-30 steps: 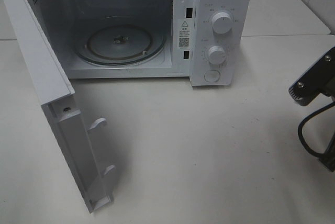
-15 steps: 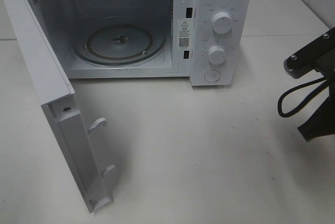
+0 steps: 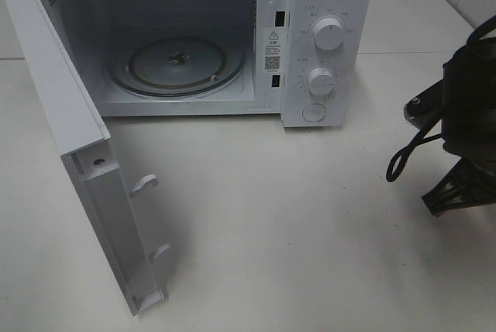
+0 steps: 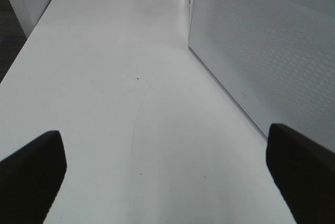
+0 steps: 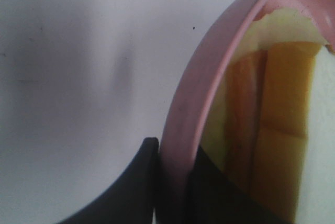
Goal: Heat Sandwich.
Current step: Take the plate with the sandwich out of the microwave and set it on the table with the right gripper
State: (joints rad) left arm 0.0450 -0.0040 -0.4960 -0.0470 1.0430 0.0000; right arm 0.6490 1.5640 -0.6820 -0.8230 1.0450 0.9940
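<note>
Your right gripper (image 5: 172, 182) is pinched on the rim of the pink plate (image 5: 209, 67) that carries the sandwich (image 5: 272, 124), well right of the open microwave (image 3: 194, 37), so next swing it level onto the glass turntable (image 3: 177, 64).

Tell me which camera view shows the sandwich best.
The right wrist view: the sandwich sits close up on the pink plate, whose rim the right claw pinches. The exterior high and left wrist views show none of it.
</note>
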